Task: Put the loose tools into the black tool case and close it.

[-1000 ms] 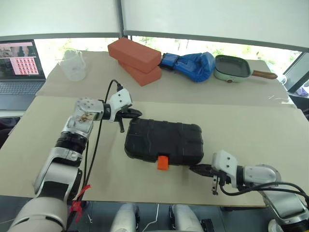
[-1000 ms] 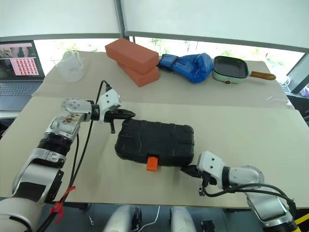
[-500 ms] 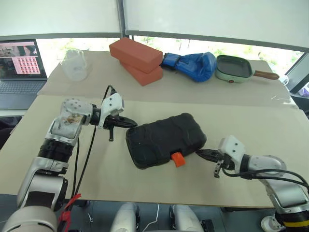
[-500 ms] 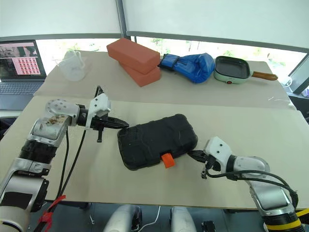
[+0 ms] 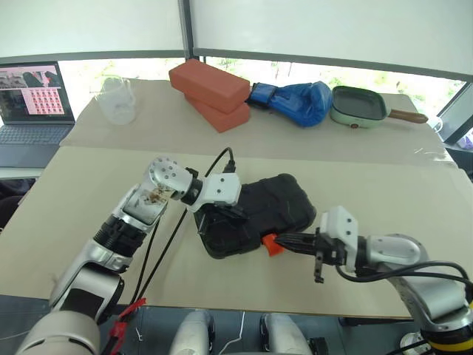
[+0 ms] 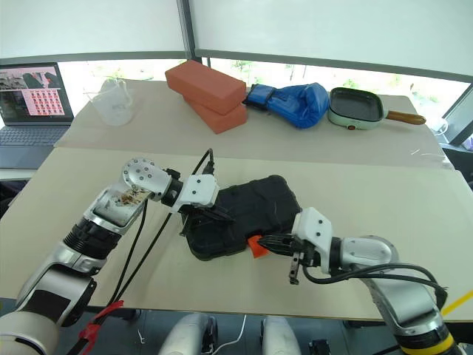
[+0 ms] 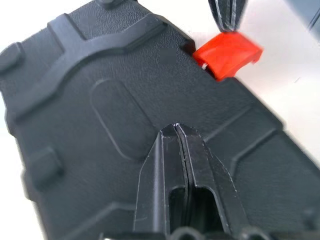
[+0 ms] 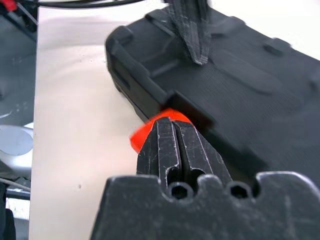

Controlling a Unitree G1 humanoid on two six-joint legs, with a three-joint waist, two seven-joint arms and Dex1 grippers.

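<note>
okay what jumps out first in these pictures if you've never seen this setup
The closed black tool case lies askew mid-table, with the left tool shut and pressing on its lid and the right tool shut at its orange latch. Behind, two red bricks and a blue glove sit by the window.

Silver-grey jointed arms end in white wrist housings and black two-finger grippers; black cables loop along both forearms, red tape lower left.
</note>
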